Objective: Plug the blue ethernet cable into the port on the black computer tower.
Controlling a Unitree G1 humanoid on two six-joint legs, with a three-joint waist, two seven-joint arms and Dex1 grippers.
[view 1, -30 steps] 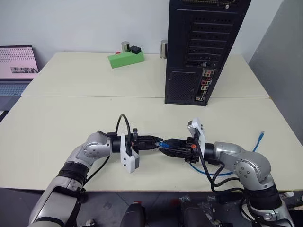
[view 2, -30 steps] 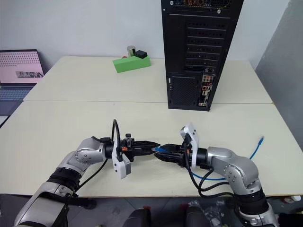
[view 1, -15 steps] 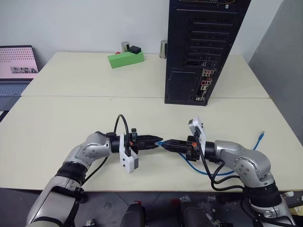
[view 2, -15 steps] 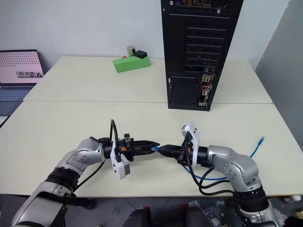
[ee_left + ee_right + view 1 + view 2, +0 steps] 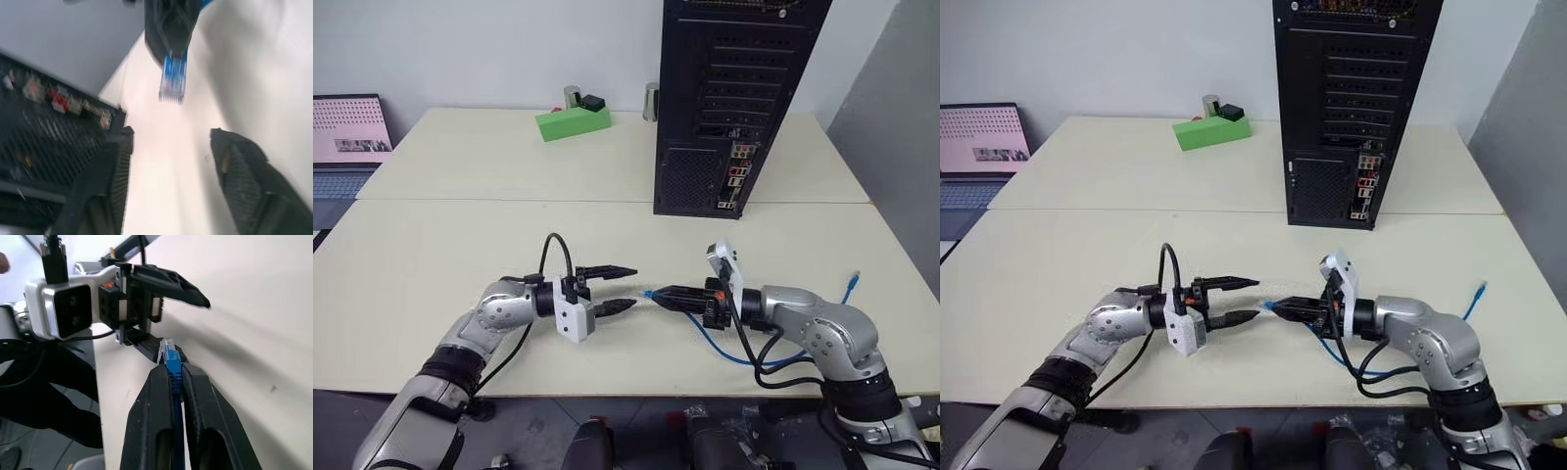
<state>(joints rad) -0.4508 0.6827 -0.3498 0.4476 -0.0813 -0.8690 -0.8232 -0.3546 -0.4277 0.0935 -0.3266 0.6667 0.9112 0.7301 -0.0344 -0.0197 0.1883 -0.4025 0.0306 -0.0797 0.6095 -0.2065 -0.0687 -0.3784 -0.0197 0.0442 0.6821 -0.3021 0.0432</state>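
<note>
The blue ethernet cable lies on the table near the front edge and loops under my right arm. Its far end rests at the table's right side. My right gripper is shut on the cable just behind the pale plug, which sticks out past the fingertips toward my left gripper. The left gripper stands open a short gap from the plug, with one finger above and one below the plug's height and nothing between them. The black computer tower stands upright at the back, its strip of coloured sockets facing me.
A green block with small objects on it sits at the back of the table. A metal cylinder stands left of the tower. An open laptop is at the far left. A grey partition borders the right side.
My right gripper closed on the plug end, then the left gripper opened and let go of it. The left wrist rolled, and the two hands drew slightly apart.
</note>
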